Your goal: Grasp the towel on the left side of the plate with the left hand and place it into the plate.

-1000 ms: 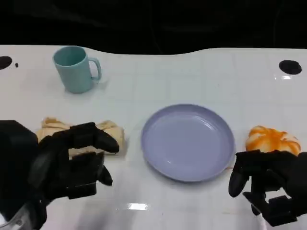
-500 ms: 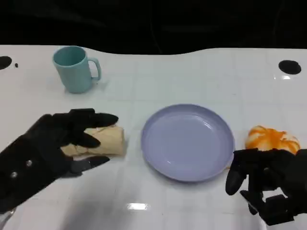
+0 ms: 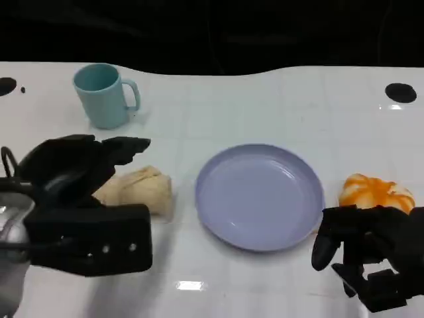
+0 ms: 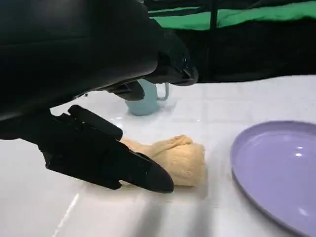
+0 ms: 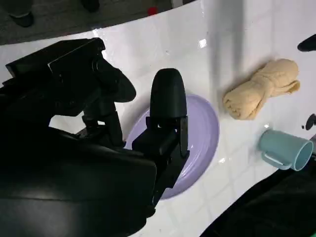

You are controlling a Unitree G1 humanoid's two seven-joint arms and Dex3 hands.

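Observation:
A rolled beige towel point(image 3: 140, 189) lies on the white table just left of the lavender plate point(image 3: 260, 196). My left hand point(image 3: 79, 169) hovers over the towel's left end, fingers spread and holding nothing; its fingertips reach above and past the roll. In the left wrist view the towel point(image 4: 173, 159) lies beneath my fingers point(image 4: 113, 158), beside the plate point(image 4: 276, 173). My right hand point(image 3: 371, 255) rests at the table's near right, fingers loosely curled and holding nothing. The right wrist view shows the towel point(image 5: 261, 89) and the plate point(image 5: 202, 138) beyond my right hand point(image 5: 163, 123).
A teal mug point(image 3: 105, 95) stands at the back left, behind the towel. An orange-and-white object point(image 3: 376, 193) lies right of the plate, just beyond my right hand. Dark round holes mark the table at the far right point(image 3: 401, 92) and far left.
My left hand has moved and turned over the towel's left end, now hiding that end of the roll. The right hand has barely moved.

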